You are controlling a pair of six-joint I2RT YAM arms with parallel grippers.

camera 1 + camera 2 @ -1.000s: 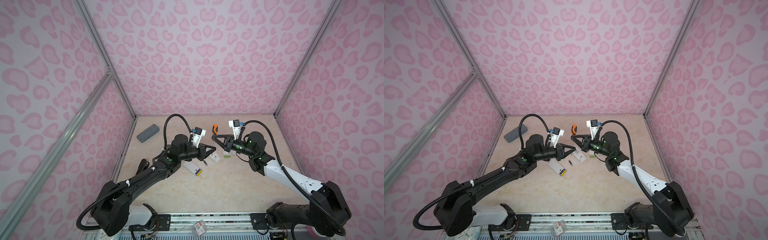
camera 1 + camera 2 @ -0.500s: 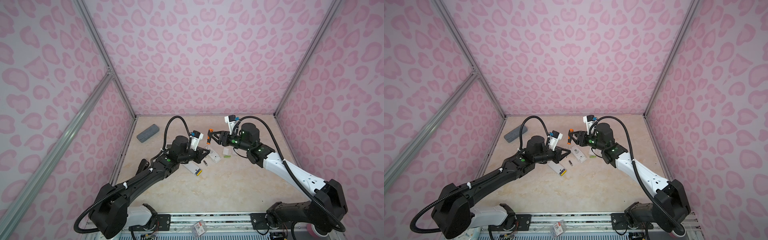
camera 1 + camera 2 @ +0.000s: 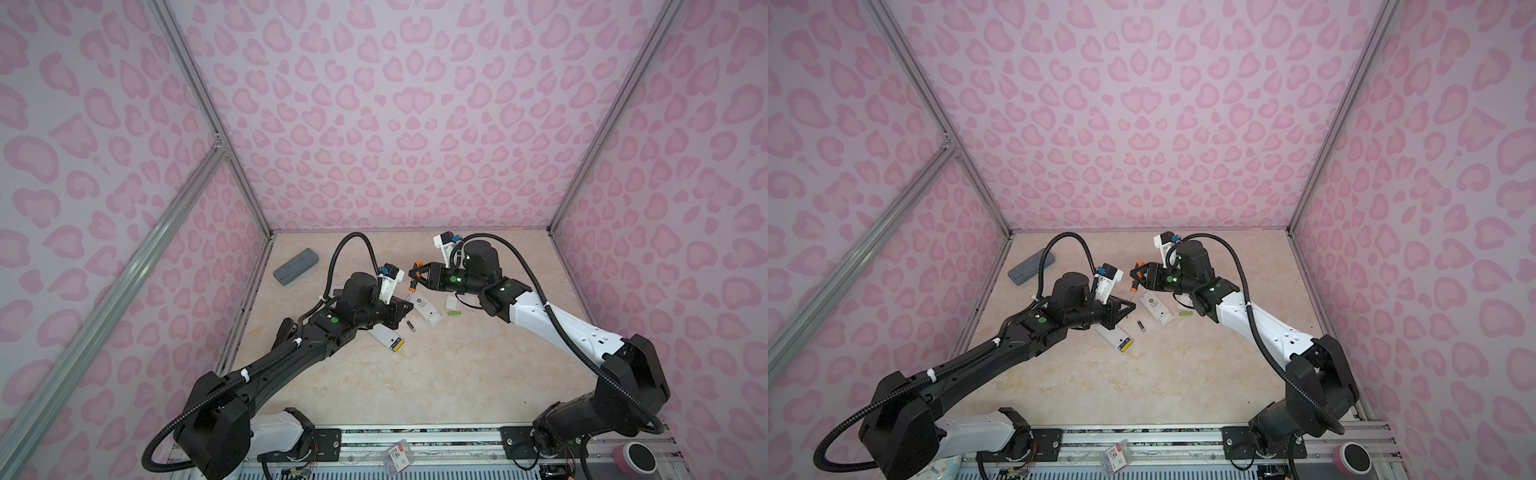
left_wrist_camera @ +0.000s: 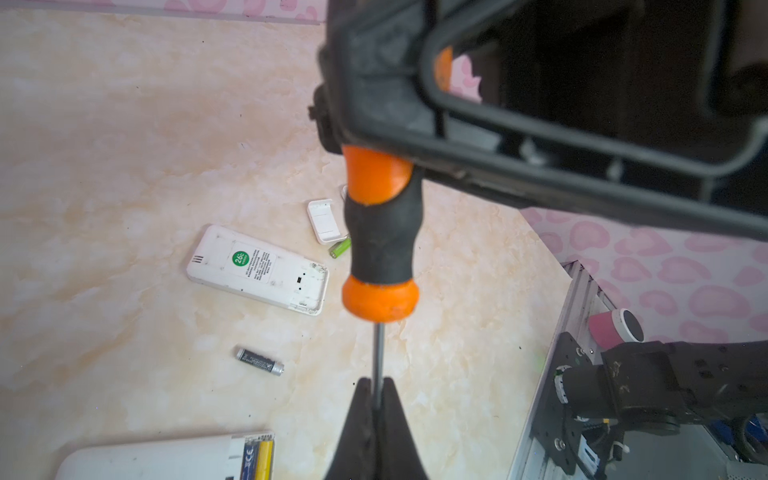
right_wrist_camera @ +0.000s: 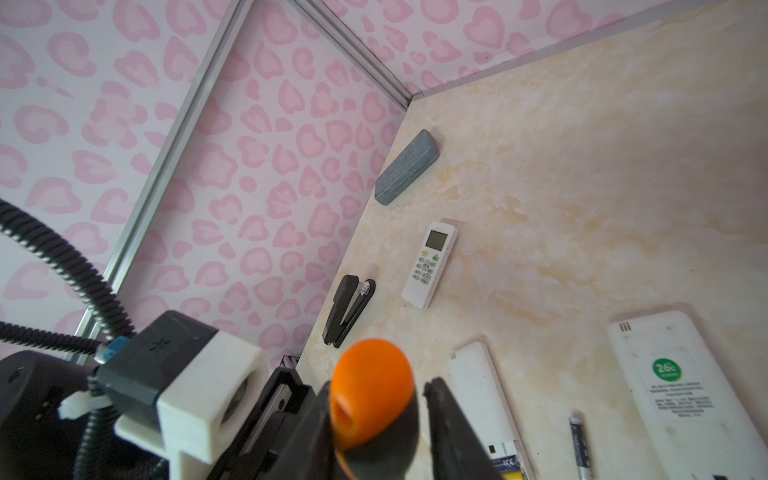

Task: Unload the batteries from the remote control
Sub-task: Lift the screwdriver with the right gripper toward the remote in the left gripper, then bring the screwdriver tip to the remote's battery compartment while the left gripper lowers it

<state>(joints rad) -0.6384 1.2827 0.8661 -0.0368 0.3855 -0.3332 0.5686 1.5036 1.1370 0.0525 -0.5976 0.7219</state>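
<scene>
Item: screwdriver (image 4: pixel 382 245), shaft pinched in left claw (image 4: pixel 376 395), seemingly for handover; right claw (image 5: pixel 376 397) straddles its handle, grip unconfirmed; loose battery (image 4: pixel 260 360) on bench (image 4: pixel 124 145).

A grey oblong case (image 3: pixel 296 266) is seen on the marbled tabletop (image 3: pixel 436 374) at centre left of a top view, near the pink-patterned wall (image 3: pixel 395 104). A screwdriver (image 3: pixel 412 285) with an orange-and-black handle is shown just above frame centre, shaft downward. A white cover plate (image 3: pixel 453 302) is seen right of it. A black stapler (image 5: pixel 348 309) is seen by the wall's foot.
</scene>
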